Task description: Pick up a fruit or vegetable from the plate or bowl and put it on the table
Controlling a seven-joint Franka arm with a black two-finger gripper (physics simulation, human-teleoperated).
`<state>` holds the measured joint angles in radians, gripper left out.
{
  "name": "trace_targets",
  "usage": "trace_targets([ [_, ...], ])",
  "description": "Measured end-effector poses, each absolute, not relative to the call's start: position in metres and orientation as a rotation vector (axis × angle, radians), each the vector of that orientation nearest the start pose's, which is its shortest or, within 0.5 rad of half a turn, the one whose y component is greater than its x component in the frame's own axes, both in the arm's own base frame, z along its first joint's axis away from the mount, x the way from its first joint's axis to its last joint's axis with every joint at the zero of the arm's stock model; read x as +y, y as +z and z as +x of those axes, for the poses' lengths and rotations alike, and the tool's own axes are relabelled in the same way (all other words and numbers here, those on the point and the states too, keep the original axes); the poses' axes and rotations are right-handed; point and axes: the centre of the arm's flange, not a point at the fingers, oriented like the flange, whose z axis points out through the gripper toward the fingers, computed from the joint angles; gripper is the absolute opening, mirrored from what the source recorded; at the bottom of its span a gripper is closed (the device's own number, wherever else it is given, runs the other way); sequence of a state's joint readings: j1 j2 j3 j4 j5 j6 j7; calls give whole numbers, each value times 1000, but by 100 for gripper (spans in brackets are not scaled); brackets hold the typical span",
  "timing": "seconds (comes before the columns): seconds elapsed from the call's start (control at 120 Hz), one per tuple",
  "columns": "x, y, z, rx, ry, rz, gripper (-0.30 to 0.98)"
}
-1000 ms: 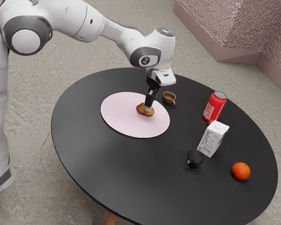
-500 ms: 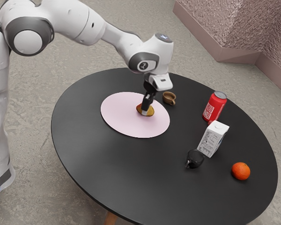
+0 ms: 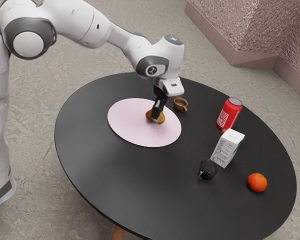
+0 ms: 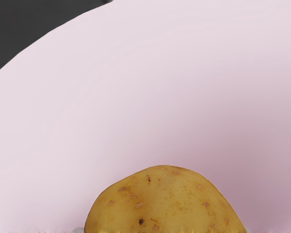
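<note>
Presently, your gripper [image 3: 156,118] grasps the potato [image 4: 165,204] within the plate's [image 3: 132,130] outline; the brown cup [image 3: 180,105] stands beside the plate.

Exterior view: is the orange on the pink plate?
No, the orange sits directly on the black table, well apart from the pink plate.

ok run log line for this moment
gripper: down at potato | potato: on pink plate | orange: on table | potato placement: not done
</note>
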<state>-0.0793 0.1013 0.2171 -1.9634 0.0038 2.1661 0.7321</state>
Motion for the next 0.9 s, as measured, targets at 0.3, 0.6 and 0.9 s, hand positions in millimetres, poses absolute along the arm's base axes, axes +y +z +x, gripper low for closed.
trace_targets([
  [0.3,56,488,551,940,-234,-2910,11],
  [0.6,-59,494,532,1229,-219,-2809,11],
  [0.9,-107,495,524,1344,-217,-2752,11],
])
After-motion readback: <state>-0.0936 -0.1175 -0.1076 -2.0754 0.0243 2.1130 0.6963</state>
